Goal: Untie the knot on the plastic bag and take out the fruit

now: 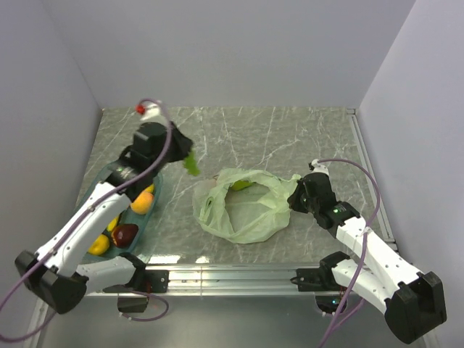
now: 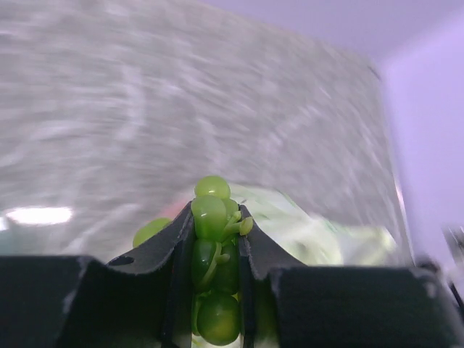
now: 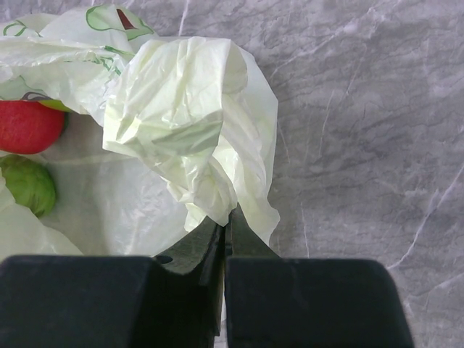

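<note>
Far left you've got the teal tray [image 1: 154, 214] with a mango [image 1: 143, 203] and a couple of other fruits in it. Your left gripper [image 1: 186, 157] is up off the table just right of the tray, clamped on a bunch of green grapes [image 2: 212, 217]. The bunch runs lengthwise down the slot between the fingers and a few grapes poke past the tips.

What matters next: the tray is to the left of the grapes and lower, nearer the arm's base, while the plastic bag [image 1: 246, 217] is off to their right. My guess is you swing left and down to drop them off, and the left arm is the only one in reach of the tray.

The bag lies mid-table with its mouth slack and wide, no knot that I can see. A red apple [image 3: 27, 127] and a round green fruit [image 3: 29, 185] are inside, so you're not done.

On the right, your right gripper [image 1: 296, 194] is pinched tight on a fold at the bag's right edge.

The grey marbled table [image 1: 290, 138] is flat with walls close on three sides, so room is tight.
</note>
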`<state>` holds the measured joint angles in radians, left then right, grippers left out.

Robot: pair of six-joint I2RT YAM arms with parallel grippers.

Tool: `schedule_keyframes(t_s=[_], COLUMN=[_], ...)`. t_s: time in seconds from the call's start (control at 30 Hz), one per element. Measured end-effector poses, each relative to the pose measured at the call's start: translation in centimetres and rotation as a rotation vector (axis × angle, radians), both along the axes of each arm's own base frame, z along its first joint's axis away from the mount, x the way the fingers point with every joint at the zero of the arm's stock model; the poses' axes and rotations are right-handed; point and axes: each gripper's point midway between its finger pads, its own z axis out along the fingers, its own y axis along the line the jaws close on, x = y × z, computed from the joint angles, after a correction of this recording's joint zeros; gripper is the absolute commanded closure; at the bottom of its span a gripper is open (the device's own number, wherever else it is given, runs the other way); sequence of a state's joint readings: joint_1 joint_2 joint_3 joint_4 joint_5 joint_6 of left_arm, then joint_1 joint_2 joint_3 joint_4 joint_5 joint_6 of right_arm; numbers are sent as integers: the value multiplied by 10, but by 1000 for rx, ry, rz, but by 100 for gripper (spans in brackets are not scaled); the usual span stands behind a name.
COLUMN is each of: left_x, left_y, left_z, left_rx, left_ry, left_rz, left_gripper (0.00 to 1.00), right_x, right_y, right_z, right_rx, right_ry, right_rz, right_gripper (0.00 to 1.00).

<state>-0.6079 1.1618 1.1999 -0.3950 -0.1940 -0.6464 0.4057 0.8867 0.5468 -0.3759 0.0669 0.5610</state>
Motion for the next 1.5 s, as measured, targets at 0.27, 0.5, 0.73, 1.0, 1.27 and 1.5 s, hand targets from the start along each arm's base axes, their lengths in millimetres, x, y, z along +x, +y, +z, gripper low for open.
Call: schedule_keyframes(t_s=[0.27, 0.5, 0.73, 1.0, 1.27, 1.5], left_x=[-6, -62, -83, -86, -58, -59], left_y=[167, 254, 278, 281, 220, 60], left_z=[-30, -86, -95, -94, -74, -45], left_rx=[98, 215, 264, 265, 85, -17], left_ry=[188, 377, 426, 420, 291, 166], left_rz=[562, 856, 949, 955, 649, 63], left_gripper=[85, 82, 4, 1, 5, 8], right_x=[0, 1, 0, 0, 1, 1], right_y=[0, 0, 1, 1, 1, 0], right_z=[-2, -1, -5, -6, -6, -9], right_rx=[-1, 1, -4, -8, -8, -16], right_ry=[2, -2, 12, 17, 15, 22], right_rz=[1, 1, 3, 6, 5, 7], right_gripper=[100, 100, 100, 100, 100, 100])
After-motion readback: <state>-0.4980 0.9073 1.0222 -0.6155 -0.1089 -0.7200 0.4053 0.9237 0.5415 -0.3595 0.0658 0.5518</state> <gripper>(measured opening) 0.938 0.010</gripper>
